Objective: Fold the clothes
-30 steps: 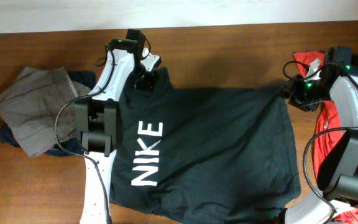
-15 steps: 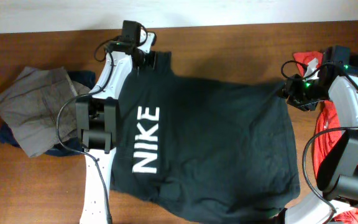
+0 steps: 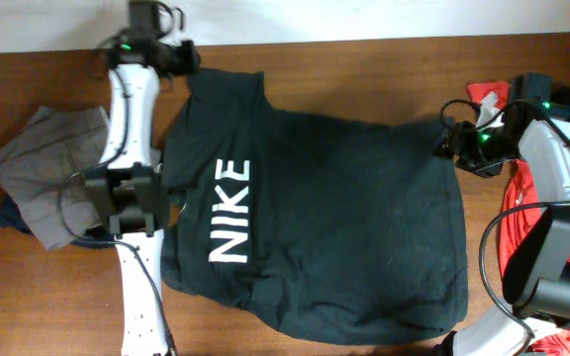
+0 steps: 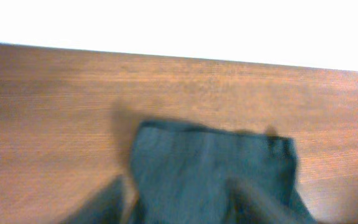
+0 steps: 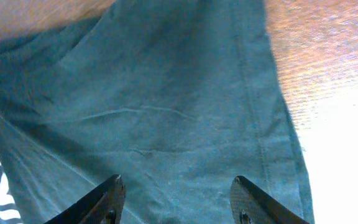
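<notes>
The clothes' big dark green-black T-shirt [image 3: 334, 218] with white NIKE lettering [image 3: 230, 211] lies spread flat across the table. My left gripper [image 3: 184, 61] is at the far left corner, just past the shirt's upper sleeve [image 3: 224, 87]. In the blurred left wrist view its fingers [image 4: 107, 202] stand apart, open, with the sleeve [image 4: 210, 155] lying flat ahead of them. My right gripper [image 3: 450, 150] hovers at the shirt's upper right corner. It is open, both fingertips [image 5: 114, 185] over the fabric [image 5: 166, 93] near the hem, holding nothing.
Grey trousers [image 3: 47, 168] lie crumpled at the left on a dark blue garment [image 3: 8, 213]. Red clothing [image 3: 519, 203] is piled under the right arm at the right edge. The table's far edge [image 3: 364, 42] meets a white wall.
The left arm dragged the sleeve up and to the left, then opened and let it go. The shirt's upper left part shifted left. The right gripper edged left and widened slightly.
</notes>
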`<state>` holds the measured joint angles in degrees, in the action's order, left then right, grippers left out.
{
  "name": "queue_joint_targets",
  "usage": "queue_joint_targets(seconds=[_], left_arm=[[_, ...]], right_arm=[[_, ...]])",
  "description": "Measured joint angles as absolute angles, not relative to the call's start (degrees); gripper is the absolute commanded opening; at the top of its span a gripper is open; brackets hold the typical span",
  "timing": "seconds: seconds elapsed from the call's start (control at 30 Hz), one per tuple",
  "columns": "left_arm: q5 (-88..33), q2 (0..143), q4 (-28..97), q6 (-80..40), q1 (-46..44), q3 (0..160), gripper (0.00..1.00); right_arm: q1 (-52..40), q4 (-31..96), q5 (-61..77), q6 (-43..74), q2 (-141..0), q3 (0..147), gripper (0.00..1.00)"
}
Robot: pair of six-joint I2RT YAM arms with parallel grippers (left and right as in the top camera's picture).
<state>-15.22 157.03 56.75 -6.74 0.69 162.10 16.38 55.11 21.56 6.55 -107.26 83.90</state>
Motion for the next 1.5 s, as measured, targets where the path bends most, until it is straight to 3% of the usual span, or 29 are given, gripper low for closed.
queue_joint_targets(seconds=[0.03, 0.07, 0.13, 0.33, 0.53, 0.57, 0.63, 0.67, 0.77, 0.9, 1.13, 1.3, 1.5], left_arm=[[-15.3, 157.0, 60.9, -6.8, 1.4, 165.6, 0.71], [-15.4, 157.0, 65.0, -6.9, 2.0, 168.7, 0.52], [-15.7, 157.0, 74.2, -7.0, 3.5, 175.1, 0.34], [-16.1, 155.6, 96.0, -6.9, 7.5, 179.3, 0.12], [-23.5, 155.3, 96.6, -5.5, 8.9, 178.9, 0.12], [-24.2, 155.1, 96.6, -5.4, 8.8, 178.9, 0.11], [-24.7, 154.1, 96.6, -4.9, 8.6, 178.7, 0.12], [-24.6, 153.4, 96.7, -4.8, 8.5, 178.7, 0.12], [-22.3, 149.4, 96.6, -4.3, 8.2, 178.3, 0.16], [-17.1, 142.1, 96.6, -4.1, 7.5, 178.3, 0.17], [2.3, 127.3, 96.5, -3.6, 0.9, 179.1, 0.22], [7.9, 126.7, 96.5, -2.8, -1.6, 179.1, 0.24], [10.0, 128.0, 96.6, -2.6, -2.2, 178.8, 0.36]], right_arm=[[15.8, 55.1, 21.3, 6.1, -107.3, 83.9, 0.60], [15.2, 55.1, 21.0, 5.9, -107.3, 83.9, 0.60], [14.4, 55.2, 20.6, 5.6, -107.3, 83.9, 0.60], [13.9, 56.2, 19.8, 5.3, -107.3, 83.9, 0.61], [13.9, 61.2, 18.2, 5.1, -107.3, 83.9, 0.60], [13.9, 61.6, 18.0, 5.2, -107.3, 83.9, 0.56], [13.9, 61.3, 17.8, 5.7, -107.3, 83.9, 0.30], [13.9, 60.8, 17.6, 6.0, -107.3, 83.8, 0.22], [13.9, 58.8, 17.2, 6.5, -107.8, 83.0, 0.09], [13.9, 57.1, 17.4, 8.1, -111.6, 81.5, 0.07], [13.3, 51.5, 20.9, 9.1, -120.3, 80.9, 0.04], [12.8, 42.7, 23.7, 12.4, -122.5, 82.7, 0.04], [13.8, 35.4, 26.0, 17.1, -128.8, 90.9, 0.04]])
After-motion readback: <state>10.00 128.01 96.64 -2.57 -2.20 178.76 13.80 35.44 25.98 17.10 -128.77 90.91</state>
